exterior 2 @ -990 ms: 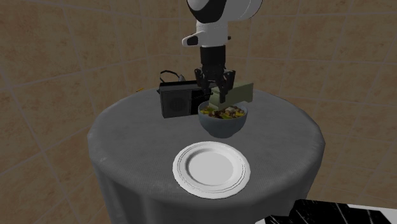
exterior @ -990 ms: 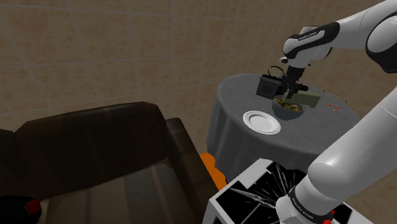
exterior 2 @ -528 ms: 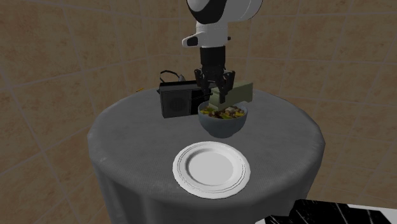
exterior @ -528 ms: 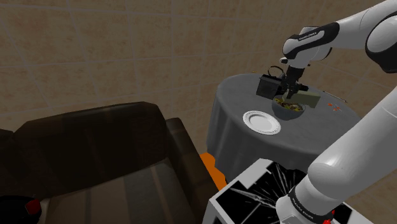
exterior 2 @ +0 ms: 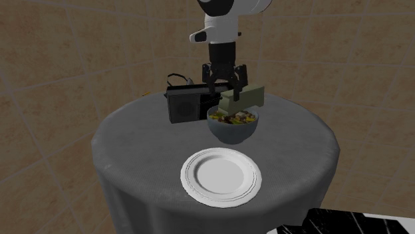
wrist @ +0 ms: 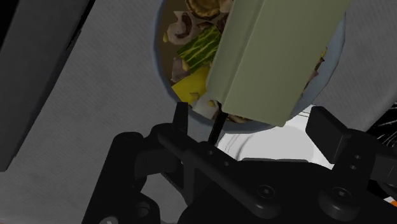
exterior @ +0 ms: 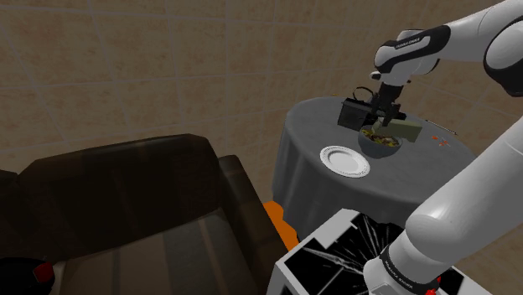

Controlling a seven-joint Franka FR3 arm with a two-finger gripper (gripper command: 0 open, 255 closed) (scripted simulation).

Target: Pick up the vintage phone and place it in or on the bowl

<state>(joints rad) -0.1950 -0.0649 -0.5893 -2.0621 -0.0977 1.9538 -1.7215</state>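
The phone [exterior 2: 243, 98] — a plain olive-green block as we see it — lies tilted on the bowl [exterior 2: 233, 134] at the centre of the second exterior view. Its lower end sits among the food and its other end juts past the rim to the right. Its underside is hidden. In the wrist view the phone [wrist: 273, 57] is cut off by the upper edge and covers much of the bowl's filling.

The gripper [exterior 2: 225, 86] hangs just over the phone's lower end, fingers [wrist: 181, 118] spread and clasping nothing. We cannot tell whether a tip grazes the phone.

Half a second ago the fingers sat lower, closed round the phone. The hand has since risen and spread, while the phone has stayed put.

In the shoulder view's upper right, a band on the arm [exterior: 469, 33] bears lettering too small to read.

A black box [exterior 2: 184, 106] stands just behind the bowl to the left, its right end hidden. A white plate [exterior 2: 220, 177] lies in front, on the grey round table [exterior 2: 133, 146].
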